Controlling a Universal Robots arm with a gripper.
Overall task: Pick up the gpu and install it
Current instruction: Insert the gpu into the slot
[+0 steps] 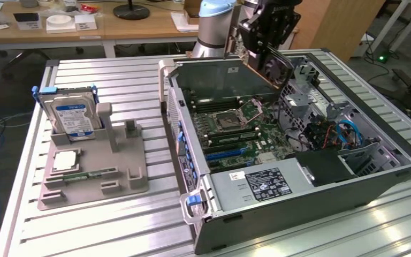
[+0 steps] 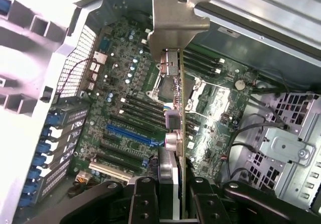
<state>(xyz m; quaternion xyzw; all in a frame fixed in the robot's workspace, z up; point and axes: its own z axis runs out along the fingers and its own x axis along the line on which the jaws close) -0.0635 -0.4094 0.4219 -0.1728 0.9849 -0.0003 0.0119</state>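
My gripper hangs over the back part of the open computer case, shut on the gpu. The gpu is a card with a black fan cooler, held on edge and clear of the boards below. In the wrist view the gpu runs edge-on away from my gripper, with its silver end bracket at the far end. Under it lies the green motherboard with a long blue slot and black slots beside it. The motherboard is exposed inside the case.
At the exterior view's left, a grey fixture holds an upright silver hard drive with a blue label, a processor chip and a narrow memory stick. The case holds a power supply, drive cage and cables.
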